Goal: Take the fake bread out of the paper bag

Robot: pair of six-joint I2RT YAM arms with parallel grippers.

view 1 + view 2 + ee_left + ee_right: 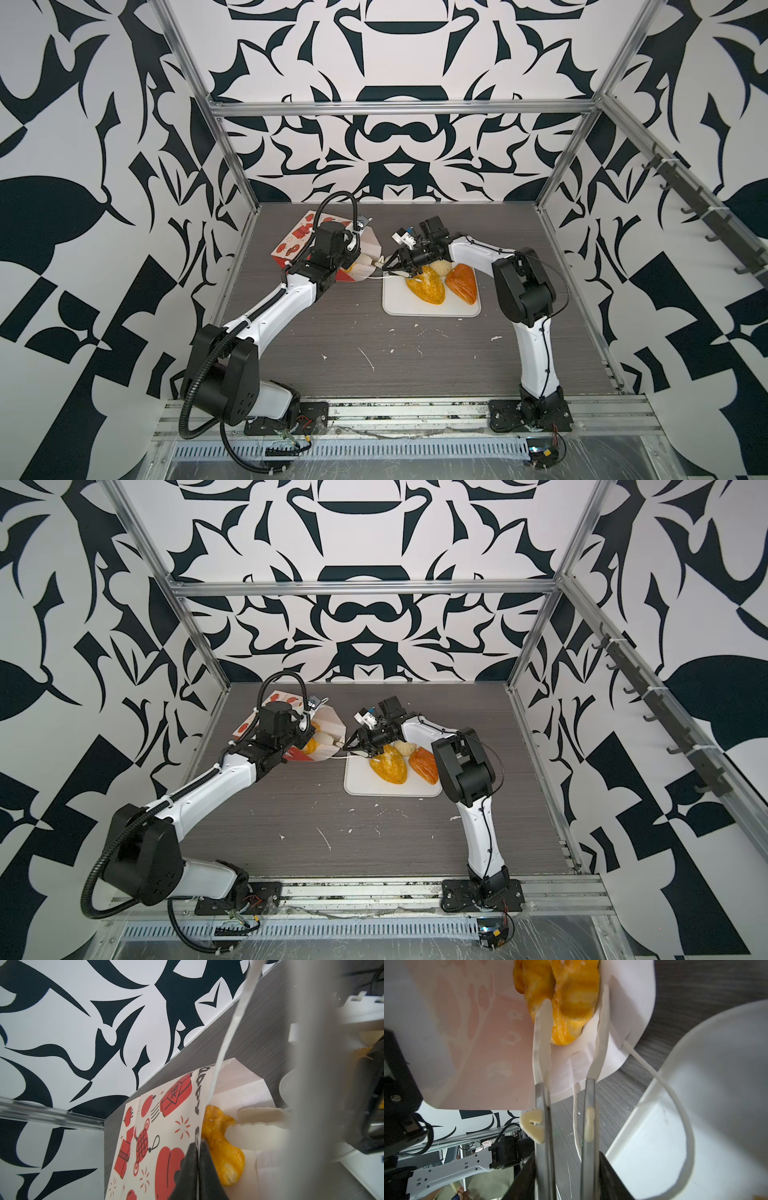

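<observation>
Paper bag point(299, 241) on its side near desk's far-left corner, mouth facing tray point(399, 305); golden pastry point(566, 1001) inside the mouth.
Left claw point(197, 1147) clenched on the bag's top lip, likely to prop the mouth open. Right claw point(566, 1178) grasps tongs point(588, 1105), tips point(542, 1028) spread either side of the pastry, not closed on it. Only the right wrist view shows that straddle; top views show three pastries point(428, 286) on the tray.
</observation>
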